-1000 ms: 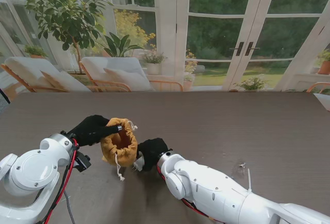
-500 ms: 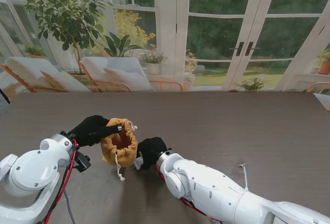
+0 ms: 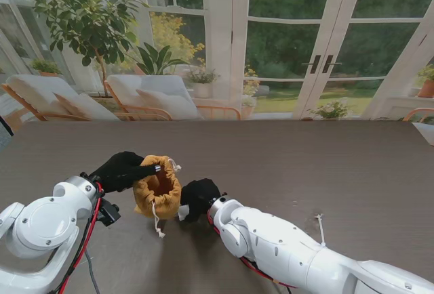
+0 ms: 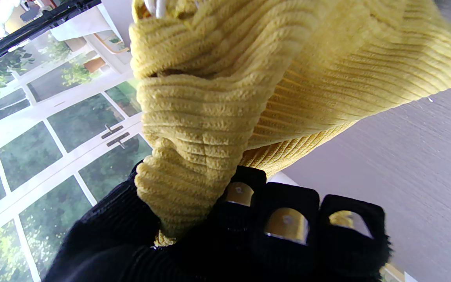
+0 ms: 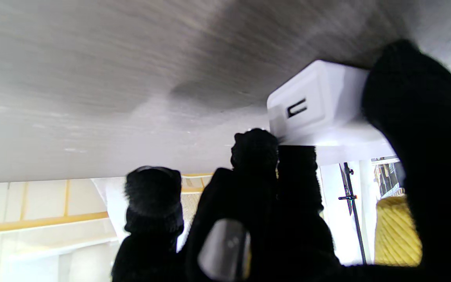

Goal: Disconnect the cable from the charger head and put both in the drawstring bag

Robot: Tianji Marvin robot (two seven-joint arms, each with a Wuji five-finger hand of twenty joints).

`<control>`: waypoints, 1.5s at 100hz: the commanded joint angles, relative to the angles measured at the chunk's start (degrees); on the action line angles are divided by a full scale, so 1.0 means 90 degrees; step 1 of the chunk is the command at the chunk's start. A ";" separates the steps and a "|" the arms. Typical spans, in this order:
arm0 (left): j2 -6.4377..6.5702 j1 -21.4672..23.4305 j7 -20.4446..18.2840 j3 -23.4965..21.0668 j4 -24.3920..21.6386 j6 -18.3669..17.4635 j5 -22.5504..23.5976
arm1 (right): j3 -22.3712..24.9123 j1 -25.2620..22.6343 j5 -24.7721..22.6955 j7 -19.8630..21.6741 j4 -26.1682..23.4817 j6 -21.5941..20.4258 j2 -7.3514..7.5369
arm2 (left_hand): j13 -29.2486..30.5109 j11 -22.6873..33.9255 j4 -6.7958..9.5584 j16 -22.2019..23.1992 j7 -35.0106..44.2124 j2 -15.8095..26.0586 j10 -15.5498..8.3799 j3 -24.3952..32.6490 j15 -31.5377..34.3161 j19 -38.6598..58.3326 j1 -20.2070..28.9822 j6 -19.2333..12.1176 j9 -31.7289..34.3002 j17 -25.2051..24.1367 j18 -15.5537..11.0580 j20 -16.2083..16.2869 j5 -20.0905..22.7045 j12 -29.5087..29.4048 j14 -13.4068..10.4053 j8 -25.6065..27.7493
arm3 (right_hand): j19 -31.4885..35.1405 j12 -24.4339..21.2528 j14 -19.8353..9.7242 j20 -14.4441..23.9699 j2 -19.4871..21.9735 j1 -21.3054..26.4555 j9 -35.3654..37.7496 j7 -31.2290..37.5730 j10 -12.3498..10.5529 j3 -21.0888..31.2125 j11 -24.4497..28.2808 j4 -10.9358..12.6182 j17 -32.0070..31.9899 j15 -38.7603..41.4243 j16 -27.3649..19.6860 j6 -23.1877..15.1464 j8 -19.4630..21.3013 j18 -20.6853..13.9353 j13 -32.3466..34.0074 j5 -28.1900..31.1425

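The yellow ribbed drawstring bag (image 3: 157,192) hangs from my left hand above the table with its mouth open upward. My left hand (image 3: 122,170) is shut on its rim; the left wrist view shows the black-gloved fingers (image 4: 284,223) pinching a fold of the bag's fabric (image 4: 210,117). Just to the bag's right, my right hand (image 3: 199,199) is shut on the white charger head (image 3: 183,213), low at the table. Thumb and fingers of this hand (image 5: 272,219) clamp the charger head (image 5: 315,105), whose port slot faces the camera with no cable in it. No cable can be made out.
The bag's white drawstring (image 3: 156,224) hangs down in the air. A thin white piece (image 3: 319,223) shows by my right forearm, too small to identify. The dark wooden table (image 3: 305,158) extends far and right. Windows and garden chairs lie beyond it.
My right arm has shifted slightly, with the charger head still in the hand. The left hand and the bag have stayed in place.
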 commanded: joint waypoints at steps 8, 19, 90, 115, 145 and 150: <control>-0.0037 -0.0010 -0.0094 0.0017 -0.0007 0.0027 -0.0028 | -0.0073 -0.0214 -0.0162 0.0131 0.0179 -0.0055 0.0186 | -0.0002 0.0006 -0.0032 0.0041 -0.0087 0.0401 -0.0022 -0.0013 0.0145 0.0377 0.0136 0.0743 -0.0047 0.0046 0.0077 0.0149 -0.0047 0.0109 -0.0324 0.0033 | 0.0343 0.0322 -0.0434 0.0060 0.0644 0.0810 0.0184 0.1222 0.0248 0.0343 0.0406 0.0456 0.3049 0.0182 0.0011 0.0342 0.0619 -0.0052 0.0043 0.0432; -0.0042 -0.0008 -0.0070 0.0019 -0.0010 0.0044 -0.0019 | -0.0038 -0.0217 -0.0282 0.0069 0.0077 -0.0121 0.0281 | 0.0009 0.0006 -0.0032 0.0035 -0.0085 0.0396 -0.0022 -0.0005 0.0134 0.0377 0.0137 0.0734 -0.0047 0.0047 0.0083 0.0147 -0.0043 0.0107 -0.0315 0.0032 | 0.0321 0.0329 -0.0383 0.0057 0.0746 0.0717 0.0210 0.1332 0.0268 0.0427 0.0388 0.0443 0.3043 0.0144 -0.0032 0.0509 0.0678 -0.0035 0.0040 0.0367; -0.0026 -0.0226 -0.0131 0.0160 0.0164 0.0077 0.0010 | 0.1514 -0.0628 -0.0822 0.1383 -0.2486 0.0651 0.1359 | 0.0020 -0.0007 -0.0038 0.0030 -0.0092 0.0399 -0.0010 0.0008 0.0128 0.0384 0.0133 0.0753 -0.0032 0.0059 0.0100 0.0141 -0.0050 0.0101 -0.0298 0.0027 | 0.0309 0.0329 -0.0332 0.0079 0.0839 0.0698 0.0173 0.1423 0.0298 0.0494 0.0414 0.0451 0.3043 0.0179 -0.0064 0.0598 0.0765 -0.0032 0.0039 0.0261; -0.0001 -0.0524 -0.0242 0.0339 0.0442 0.0086 0.0033 | 0.2424 -0.0879 -0.1295 0.2320 -0.3639 0.0893 0.1751 | 0.0019 -0.0007 -0.0037 0.0030 -0.0093 0.0394 -0.0010 0.0006 0.0128 0.0385 0.0134 0.0746 -0.0032 0.0058 0.0095 0.0139 -0.0049 0.0102 -0.0302 0.0028 | 0.0323 0.0334 -0.0303 0.0093 0.0832 0.0723 0.0179 0.1412 0.0336 0.0485 0.0419 0.0469 0.3043 0.0210 -0.0057 0.0662 0.0774 0.0002 0.0036 0.0268; 0.0023 -0.1017 -0.0382 0.0708 0.0850 0.0116 0.0001 | 0.3350 -0.1421 -0.1790 0.2976 -0.5023 0.0978 0.1960 | 0.0042 -0.0008 -0.0036 0.0023 -0.0083 0.0396 -0.0038 0.0008 0.0129 0.0404 0.0130 0.0739 -0.0024 0.0092 0.0075 0.0126 -0.0040 0.0101 -0.0330 0.0032 | 0.0338 0.0320 -0.0281 0.0101 0.0753 0.0738 0.0238 0.1378 0.0384 0.0472 0.0399 0.0479 0.3045 0.0257 -0.0045 0.0726 0.0792 0.0060 0.0034 0.0326; 0.0021 -0.1097 -0.0381 0.0776 0.0912 0.0117 -0.0010 | 0.3447 -0.1514 -0.1827 0.3010 -0.5220 0.0959 0.1970 | 0.0049 -0.0008 -0.0036 0.0021 -0.0085 0.0389 -0.0036 0.0012 0.0130 0.0408 0.0132 0.0742 -0.0019 0.0101 0.0072 0.0123 -0.0044 0.0101 -0.0331 0.0031 | 0.0339 0.0317 -0.0281 0.0101 0.0734 0.0743 0.0248 0.1371 0.0388 0.0475 0.0395 0.0480 0.3046 0.0258 -0.0045 0.0728 0.0795 0.0062 0.0034 0.0333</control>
